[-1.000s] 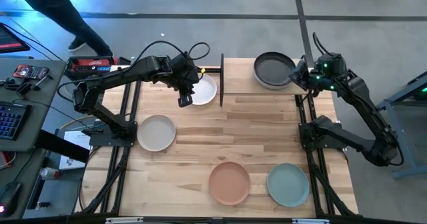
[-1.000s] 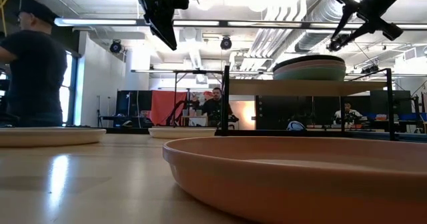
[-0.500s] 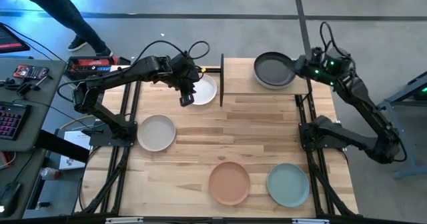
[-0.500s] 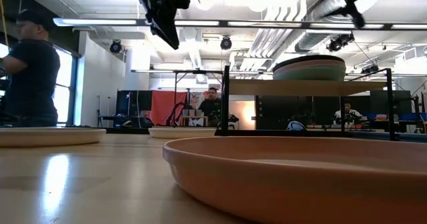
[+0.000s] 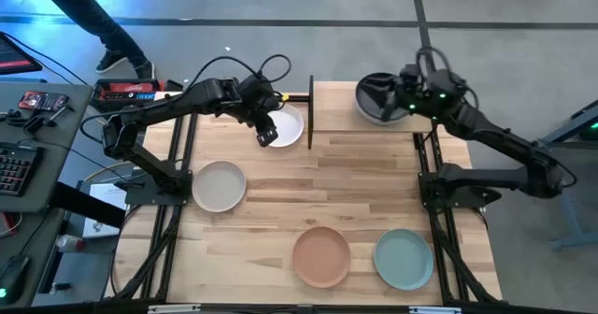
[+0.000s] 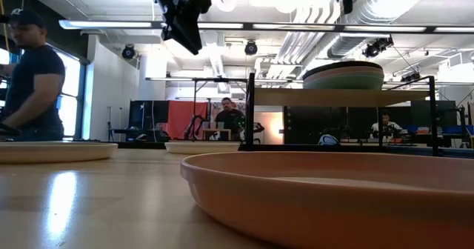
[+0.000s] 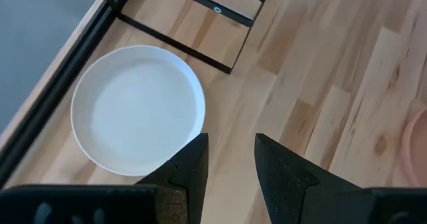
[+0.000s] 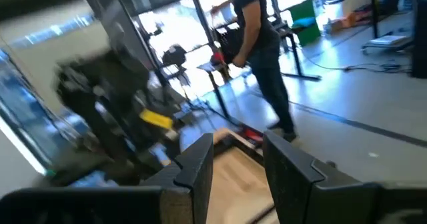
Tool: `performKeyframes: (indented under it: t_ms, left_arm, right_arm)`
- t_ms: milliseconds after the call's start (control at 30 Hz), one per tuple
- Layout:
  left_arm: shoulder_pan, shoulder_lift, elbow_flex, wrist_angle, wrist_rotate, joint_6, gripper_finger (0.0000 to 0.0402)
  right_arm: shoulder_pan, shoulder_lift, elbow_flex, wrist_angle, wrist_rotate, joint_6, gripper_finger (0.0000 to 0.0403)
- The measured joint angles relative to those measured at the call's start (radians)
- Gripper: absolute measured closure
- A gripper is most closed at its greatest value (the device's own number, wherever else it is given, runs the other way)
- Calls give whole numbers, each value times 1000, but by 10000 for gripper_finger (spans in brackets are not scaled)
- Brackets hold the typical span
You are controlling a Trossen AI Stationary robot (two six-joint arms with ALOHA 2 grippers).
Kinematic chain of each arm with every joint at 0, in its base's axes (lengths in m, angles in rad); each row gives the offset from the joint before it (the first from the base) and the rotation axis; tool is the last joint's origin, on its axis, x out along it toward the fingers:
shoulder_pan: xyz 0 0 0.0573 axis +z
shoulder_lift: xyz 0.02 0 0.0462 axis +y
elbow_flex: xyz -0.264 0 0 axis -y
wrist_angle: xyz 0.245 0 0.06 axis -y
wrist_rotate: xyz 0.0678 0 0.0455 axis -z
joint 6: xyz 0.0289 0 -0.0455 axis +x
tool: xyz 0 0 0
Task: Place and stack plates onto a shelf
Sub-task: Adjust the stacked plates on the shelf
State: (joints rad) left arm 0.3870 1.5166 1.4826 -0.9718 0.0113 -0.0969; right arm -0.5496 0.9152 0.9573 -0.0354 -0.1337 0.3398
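A white plate [image 5: 288, 125] [image 7: 137, 111] lies flat on the table just left of the shelf [image 5: 338, 118]. My left gripper [image 5: 269, 133] [image 7: 230, 159] hangs open above the plate's near rim, pointing steeply down, with nothing between its fingers. On the shelf's right half rests a stack of plates [image 5: 374, 101] [image 6: 344, 75] with a black one on top. My right gripper [image 5: 388, 97] [image 8: 237, 159] is open and empty, high above that stack, pointing level toward the table's left. Cream [image 5: 219, 185], terracotta [image 5: 321, 256] and teal [image 5: 404, 259] plates lie flat on the table.
The shelf's black uprights [image 5: 310, 113] [image 6: 250, 112] stand between the white plate and the stack. Bare tabletop [image 5: 364, 183] spreads across the middle. A person [image 6: 29, 78] stands beyond the table's far left corner. Desks with equipment [image 5: 28, 108] sit left of the table.
My right gripper has swung from the shelf's right end toward the table's left, over the stack. It has risen, tipped up to level and rolled. My left gripper has stayed above the white plate and rolled about its own axis. Both stay open. No plate has moved.
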Motion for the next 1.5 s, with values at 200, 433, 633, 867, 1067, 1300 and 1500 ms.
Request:
performKeyframes:
  t_ms: [200, 433, 633, 867, 1067, 1300, 1500]
  left_arm:
    - [0, 0, 0, 0, 0, -112, 293]
    - [0, 0, 0, 0, 0, -199, 293]
    - [0, 0, 0, 0, 0, -264, 293]
    - [-1, 0, 0, 0, 0, -295, 293]
    - [-1, 0, 0, 0, 0, -296, 293]
    - [-2, 0, 0, 0, 0, -296, 293]
    - [-2, 0, 0, -1, 0, -296, 293]
  right_arm:
    - [68, 97, 48, -84, 105, -146, 289]
    - [108, 270, 301, -468, 356, -268, 289]
    - [54, 431, 521, -769, 314, -108, 289]
    - [33, 584, 698, -951, 201, 24, 289]
    - [32, 680, 725, -1005, 156, 67, 289]
    - [13, 751, 725, -1050, 159, 72, 289]
    - [-12, 782, 725, -1112, 203, 82, 289]
